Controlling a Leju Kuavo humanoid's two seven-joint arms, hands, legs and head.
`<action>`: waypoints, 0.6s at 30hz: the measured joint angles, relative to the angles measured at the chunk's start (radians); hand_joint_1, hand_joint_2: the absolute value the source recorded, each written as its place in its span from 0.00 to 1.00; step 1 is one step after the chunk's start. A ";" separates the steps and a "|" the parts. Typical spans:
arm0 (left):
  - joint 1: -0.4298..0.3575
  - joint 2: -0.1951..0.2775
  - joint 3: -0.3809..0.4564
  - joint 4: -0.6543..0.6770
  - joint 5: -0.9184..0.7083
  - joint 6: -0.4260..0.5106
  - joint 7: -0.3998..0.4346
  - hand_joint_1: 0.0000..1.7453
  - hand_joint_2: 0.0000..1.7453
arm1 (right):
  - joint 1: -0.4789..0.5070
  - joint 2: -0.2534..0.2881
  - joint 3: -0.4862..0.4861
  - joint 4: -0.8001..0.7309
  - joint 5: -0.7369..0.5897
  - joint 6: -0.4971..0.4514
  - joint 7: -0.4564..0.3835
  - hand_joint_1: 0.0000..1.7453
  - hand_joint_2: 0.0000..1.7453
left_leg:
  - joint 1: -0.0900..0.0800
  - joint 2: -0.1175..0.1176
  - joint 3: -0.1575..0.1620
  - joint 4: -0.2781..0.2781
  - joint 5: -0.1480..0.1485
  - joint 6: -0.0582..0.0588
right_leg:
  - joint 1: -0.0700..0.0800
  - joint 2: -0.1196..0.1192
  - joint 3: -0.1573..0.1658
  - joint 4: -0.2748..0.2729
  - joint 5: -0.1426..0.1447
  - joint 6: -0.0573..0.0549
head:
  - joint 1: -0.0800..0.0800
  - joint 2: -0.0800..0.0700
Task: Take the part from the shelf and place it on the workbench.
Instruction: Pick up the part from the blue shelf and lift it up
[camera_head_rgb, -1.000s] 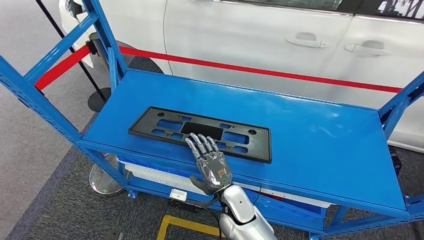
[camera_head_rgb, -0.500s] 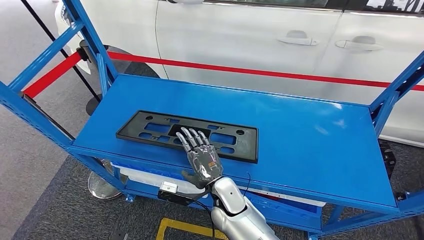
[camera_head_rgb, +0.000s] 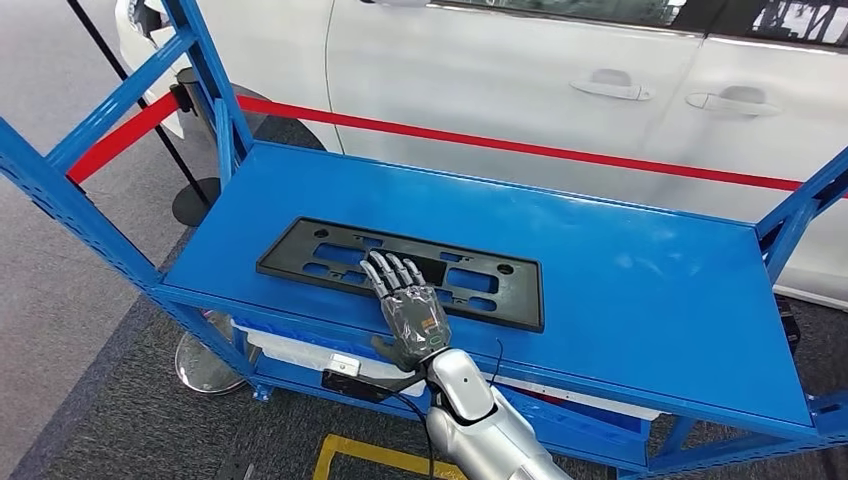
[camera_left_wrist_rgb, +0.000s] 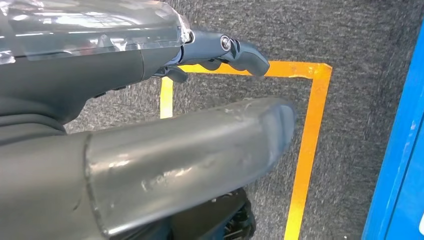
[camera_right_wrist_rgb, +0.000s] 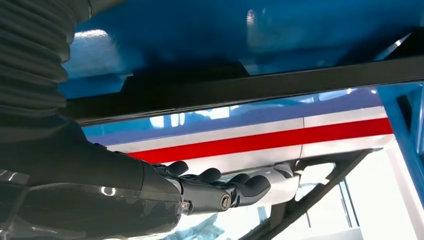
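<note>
Flat black plastic slotted plate (camera_head_rgb: 330, 252) lies on blue metal shelf (camera_head_rgb: 620, 290), right hand (camera_head_rgb: 408, 310) fingers spread flat over its near edge, holding nothing.

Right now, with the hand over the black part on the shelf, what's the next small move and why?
Probably curl the right hand around the near edge of the black plate to grip it. The fingers lie spread flat across the plate's middle, thumb at the blue shelf front edge, so nothing is gripped yet. The plate lies flat on the shelf, and lifting needs a hold first.
</note>
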 joint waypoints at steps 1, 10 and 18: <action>0.000 -0.001 0.000 0.000 -0.005 -0.001 0.001 0.00 0.00 | -0.009 0.000 0.006 0.007 0.000 0.000 0.014 0.00 1.00 | -0.001 -0.001 0.001 0.001 -0.001 -0.002 | 0.002 0.000 0.033 -0.071 0.032 -0.007 | 0.001 0.000; -0.013 0.004 -0.004 0.000 -0.054 -0.021 0.021 0.00 0.00 | -0.152 0.000 0.053 0.154 0.018 0.000 0.162 0.00 1.00 | -0.001 0.001 -0.057 0.130 -0.079 -0.047 | 0.000 -0.003 0.093 -0.209 0.079 -0.046 | -0.006 0.000; -0.020 0.004 -0.005 0.000 -0.072 -0.023 0.031 0.00 0.00 | -0.207 -0.003 0.051 0.257 0.071 0.001 0.207 0.70 1.00 | 0.005 0.002 -0.022 0.031 0.002 -0.051 | 0.000 0.002 0.089 -0.189 0.066 -0.030 | -0.011 0.000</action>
